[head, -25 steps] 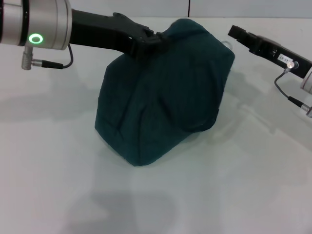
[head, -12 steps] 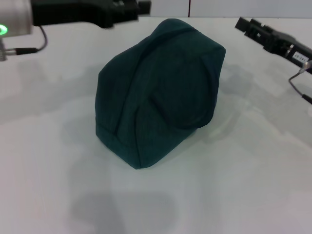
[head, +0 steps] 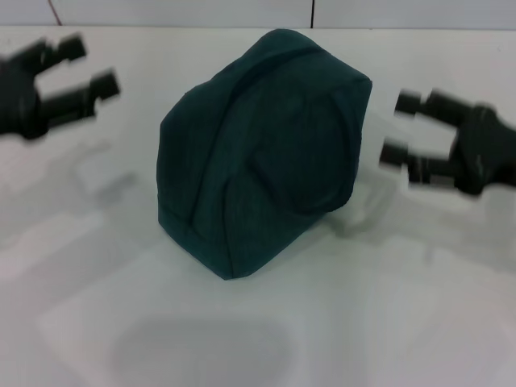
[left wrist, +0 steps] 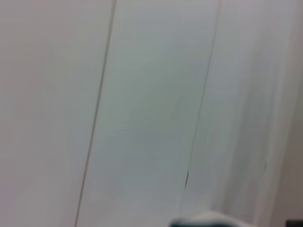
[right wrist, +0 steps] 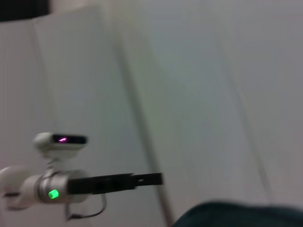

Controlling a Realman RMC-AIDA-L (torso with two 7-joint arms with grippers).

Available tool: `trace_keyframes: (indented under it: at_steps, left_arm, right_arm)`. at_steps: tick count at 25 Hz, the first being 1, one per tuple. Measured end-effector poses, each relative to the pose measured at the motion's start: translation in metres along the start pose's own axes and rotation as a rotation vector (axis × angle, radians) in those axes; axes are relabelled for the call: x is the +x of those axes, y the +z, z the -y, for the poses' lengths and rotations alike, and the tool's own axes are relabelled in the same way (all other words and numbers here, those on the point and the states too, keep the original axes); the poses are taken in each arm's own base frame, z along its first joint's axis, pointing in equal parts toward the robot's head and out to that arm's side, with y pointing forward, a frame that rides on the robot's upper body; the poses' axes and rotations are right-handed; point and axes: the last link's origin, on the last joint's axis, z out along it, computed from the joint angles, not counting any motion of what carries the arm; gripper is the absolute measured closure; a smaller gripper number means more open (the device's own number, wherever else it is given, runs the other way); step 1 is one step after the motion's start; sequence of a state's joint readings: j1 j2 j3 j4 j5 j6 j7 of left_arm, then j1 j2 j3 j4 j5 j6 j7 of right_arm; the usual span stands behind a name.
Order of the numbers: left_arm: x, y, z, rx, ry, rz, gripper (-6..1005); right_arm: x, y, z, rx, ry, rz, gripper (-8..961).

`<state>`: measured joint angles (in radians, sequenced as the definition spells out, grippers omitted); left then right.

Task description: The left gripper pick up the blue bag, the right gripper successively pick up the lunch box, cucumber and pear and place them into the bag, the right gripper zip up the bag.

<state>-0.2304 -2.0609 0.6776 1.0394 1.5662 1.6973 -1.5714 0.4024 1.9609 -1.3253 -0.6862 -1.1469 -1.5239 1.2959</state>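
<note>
Blue bag (head: 262, 149) sits alone near the middle of the white table (head: 339, 322), toward its far edge: soft dark teal fabric, lumpy and bulging, creased folds, rounded top, no hand on it. My left gripper (head: 79, 71) hangs off to the bag's left near the far-left corner, black fingers spread wide, holding nothing. My right gripper (head: 403, 127) hangs just beside the bag's right side, fingers also apart and empty.

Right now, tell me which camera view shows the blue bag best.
The head view: the whole blue bag sits on the white table, untouched between both open grippers. The right wrist view catches only a dark edge of it; the left wrist view shows no recognisable part of it.
</note>
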Motion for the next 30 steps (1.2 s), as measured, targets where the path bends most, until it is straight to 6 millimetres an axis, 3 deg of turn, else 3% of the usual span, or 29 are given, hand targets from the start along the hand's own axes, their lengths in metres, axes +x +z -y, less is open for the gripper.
trace_keyframes:
  at_steps: [4, 7, 15, 21, 30]
  left_arm:
    - [-0.044, -0.028, -0.007, 0.030, -0.031, 0.051, 170]
    - [-0.068, -0.040, -0.015, 0.042, -0.044, 0.084, 109]
    - [-0.115, -0.045, -0.032, 0.025, -0.055, 0.219, 113]
    - [-0.139, -0.047, -0.046, 0.049, -0.055, 0.229, 113]
    - [-0.145, -0.050, -0.054, 0.038, -0.067, 0.237, 113]
  right_arm:
    - [0.021, -0.004, -0.016, -0.054, -0.006, -0.089, 68]
    - [0.047, -0.004, -0.026, -0.056, -0.010, -0.136, 67]
    - [0.103, -0.016, -0.037, 0.019, 0.004, -0.220, 67]
    - [0.115, -0.023, -0.038, 0.078, -0.015, -0.221, 67]
    - [0.116, -0.024, -0.038, 0.088, -0.025, -0.219, 67]
